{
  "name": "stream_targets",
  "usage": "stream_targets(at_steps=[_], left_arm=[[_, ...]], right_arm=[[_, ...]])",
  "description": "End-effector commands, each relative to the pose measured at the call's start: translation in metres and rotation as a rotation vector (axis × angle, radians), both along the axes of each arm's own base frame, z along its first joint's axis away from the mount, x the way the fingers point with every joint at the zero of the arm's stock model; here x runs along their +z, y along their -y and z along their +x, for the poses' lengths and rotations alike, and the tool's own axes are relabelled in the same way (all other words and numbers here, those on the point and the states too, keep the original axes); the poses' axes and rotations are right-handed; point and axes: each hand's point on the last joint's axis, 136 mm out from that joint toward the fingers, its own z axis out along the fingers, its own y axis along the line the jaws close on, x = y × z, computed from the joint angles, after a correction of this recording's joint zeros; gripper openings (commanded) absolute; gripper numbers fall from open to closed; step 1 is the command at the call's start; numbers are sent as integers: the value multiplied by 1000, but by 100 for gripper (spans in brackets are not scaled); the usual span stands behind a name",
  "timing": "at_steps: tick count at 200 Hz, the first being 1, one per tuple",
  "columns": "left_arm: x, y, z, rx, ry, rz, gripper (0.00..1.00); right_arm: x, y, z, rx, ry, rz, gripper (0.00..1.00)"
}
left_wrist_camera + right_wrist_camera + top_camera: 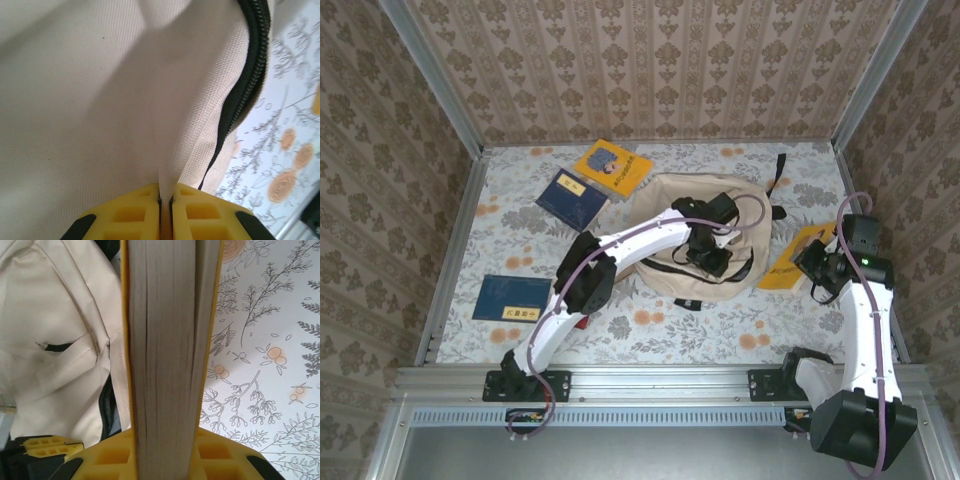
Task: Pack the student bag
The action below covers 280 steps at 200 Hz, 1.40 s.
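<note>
The student bag (670, 195), a cream fabric backpack, lies in the middle of the table with its dark zipper (250, 65) parted. My left gripper (705, 255) reaches over the bag. In the left wrist view its yellow jaws (166, 200) are shut on a pinched fold of the bag's fabric (100, 100) beside the zipper edge. Just right of the bag, my right gripper (817, 262) is shut on a yellow-covered book (790, 262). The book's page edge (170, 340) stands upright between the yellow fingers (105, 455), with the bag (55, 315) to its left.
A yellow book (612, 165) and a dark blue book (572, 198) lie at the back left. Another blue book (512, 298) lies near the left front. Metal rails and papered walls enclose the floral table (720, 330).
</note>
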Motion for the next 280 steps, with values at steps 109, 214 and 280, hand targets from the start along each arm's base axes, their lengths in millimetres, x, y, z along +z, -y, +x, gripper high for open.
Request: stream_targets(at_steps=[109,214,280], left_arm=[[107,-4,53,120,103,-276,0],[217,9,99,219,370,-559,0],[247,17,99,222,410,-642,0]], right_arm=[[24,-61,3,137,131,306,1],[31,-150,34,333,182,511,1],[17,-151,90,340,220,443,2]])
